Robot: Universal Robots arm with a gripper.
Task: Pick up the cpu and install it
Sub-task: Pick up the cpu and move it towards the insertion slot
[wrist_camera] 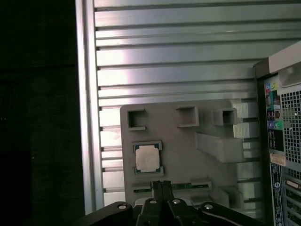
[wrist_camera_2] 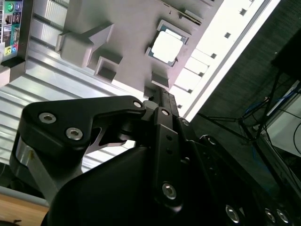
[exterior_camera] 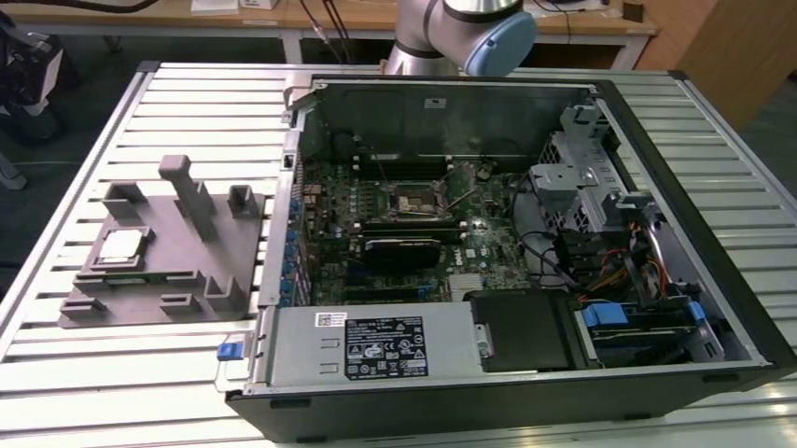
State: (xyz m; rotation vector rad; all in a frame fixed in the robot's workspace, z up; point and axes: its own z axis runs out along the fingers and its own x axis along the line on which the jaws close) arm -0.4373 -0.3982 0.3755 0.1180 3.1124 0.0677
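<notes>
My arm (exterior_camera: 464, 28) runs off the exterior view's upper edge. In the second wrist view, my gripper (wrist_camera_2: 157, 96) hides part of the grey fixture block (wrist_camera_2: 129, 59). The first wrist view's edge cuts off the computer case (wrist_camera: 282, 141). Any marks on the cpu (wrist_camera: 147, 157) are too small to tell.

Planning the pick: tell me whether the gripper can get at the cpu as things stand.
Probably yes: the cpu lies uncovered on the grey fixture block, and the gripper hangs above the block near it, with nothing between them.
</notes>
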